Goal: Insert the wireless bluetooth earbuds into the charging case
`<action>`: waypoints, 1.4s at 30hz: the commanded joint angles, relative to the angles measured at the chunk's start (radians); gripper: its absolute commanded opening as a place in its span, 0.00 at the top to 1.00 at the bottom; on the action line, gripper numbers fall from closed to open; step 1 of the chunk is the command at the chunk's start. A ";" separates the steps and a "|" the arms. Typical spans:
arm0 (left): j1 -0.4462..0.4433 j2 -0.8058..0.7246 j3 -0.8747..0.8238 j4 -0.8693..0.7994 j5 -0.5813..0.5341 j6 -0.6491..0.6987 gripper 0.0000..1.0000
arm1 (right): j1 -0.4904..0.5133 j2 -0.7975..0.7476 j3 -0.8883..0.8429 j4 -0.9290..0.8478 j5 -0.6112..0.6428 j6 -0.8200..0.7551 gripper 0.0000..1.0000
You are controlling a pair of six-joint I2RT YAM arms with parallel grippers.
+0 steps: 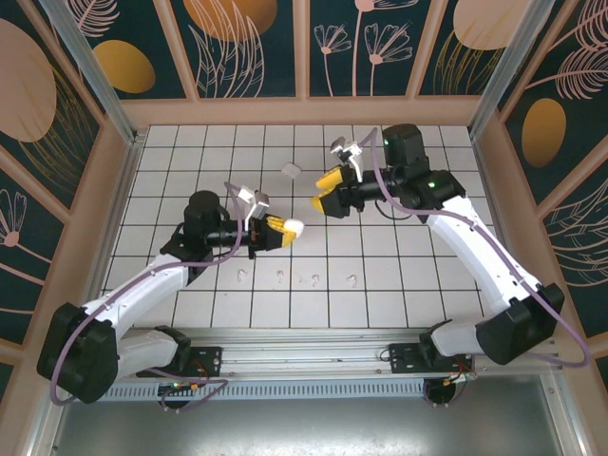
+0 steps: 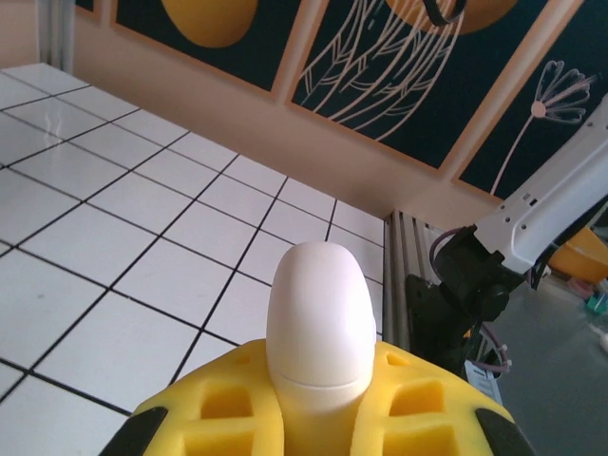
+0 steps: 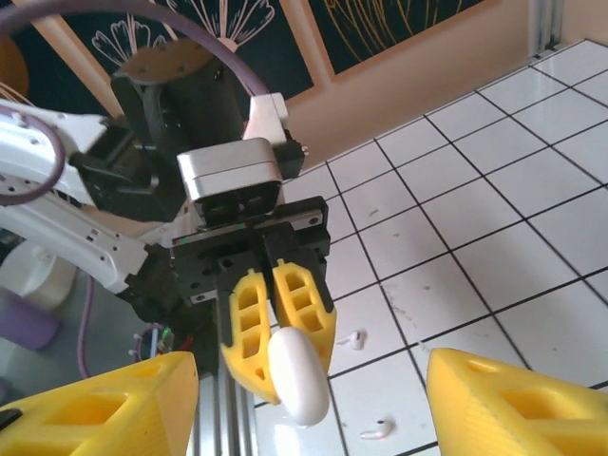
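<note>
So the left gripper (image 1: 283,231) is clamped tight on a white charging case (image 2: 320,313). The case's rounded end pokes out past the yellow fingers (image 2: 218,423), up off the tiled table (image 1: 180,161) around the middle. The right gripper (image 1: 321,193) sits just to the right and a bit farther back, facing the case, jaws spread wide with nothing in them. The four earbuds (image 1: 280,278) lie in a loose row on the near tiles, apart from both grippers. A second white case (image 1: 291,170) sits farther back.
</note>
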 commanded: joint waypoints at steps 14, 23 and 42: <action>-0.005 -0.154 -0.113 0.310 0.011 -0.180 1.00 | 0.183 0.013 -0.127 0.188 0.081 0.139 0.49; -0.016 -0.165 -0.130 0.352 0.021 -0.215 1.00 | 0.183 0.054 -0.092 0.189 0.124 0.141 0.50; -0.018 -0.169 -0.126 0.273 -0.018 -0.131 1.00 | 0.105 0.102 -0.087 0.236 0.114 0.256 0.51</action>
